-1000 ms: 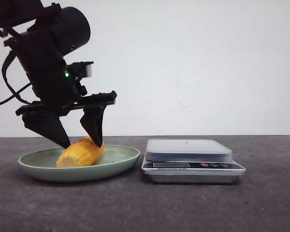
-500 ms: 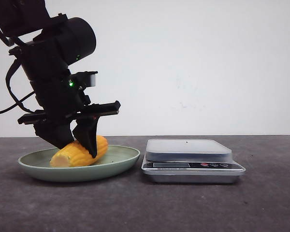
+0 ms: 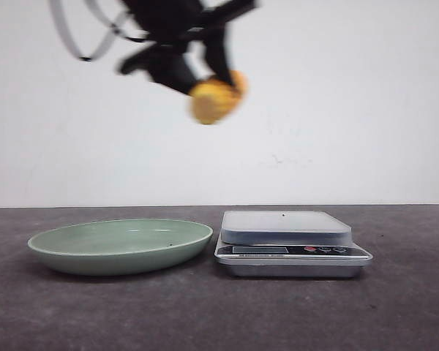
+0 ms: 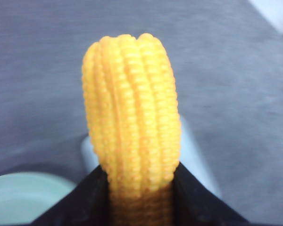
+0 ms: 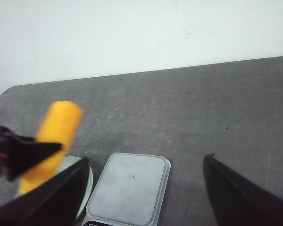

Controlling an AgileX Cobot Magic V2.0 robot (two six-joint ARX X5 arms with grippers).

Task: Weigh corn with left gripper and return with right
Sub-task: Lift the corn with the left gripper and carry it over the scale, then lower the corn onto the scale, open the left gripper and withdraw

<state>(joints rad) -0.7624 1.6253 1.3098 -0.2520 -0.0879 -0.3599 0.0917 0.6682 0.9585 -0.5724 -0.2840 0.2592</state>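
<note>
Nearest to us on the dark bench (image 3: pixel 219 314) sit the green plate (image 3: pixel 121 246) and, just beside it to its right, the silver scale (image 3: pixel 291 243), its platform bare. A second ago the corn lay in that plate with the left arm bent down over it; now the plate holds nothing and the arm is high above, blurred by motion. We see the left pincer (image 3: pixel 201 77) clenched on the corn (image 3: pixel 216 99), which hangs in the air well above the gap between plate and scale, nearer the scale's left edge. The left wrist view confirms the grip: the ridged yellow cob stands up between two black fingers (image 4: pixel 82 202) that press its lower part from both sides, with the plate's pale rim and the scale showing faintly below. The right pincer (image 5: pixel 144 188) is spread open, holding nothing, and looks over the scale from the front; in its view the corn shows as an orange blur over the plate's edge. We judge that the pick-up is done and the carry to the scale is under way; what remains is to bring the cob over the platform, lower it and let go, so that the right arm can later take it back to the plate. Behind everything stands the plain white wall (image 3: pixel 351 102).
</note>
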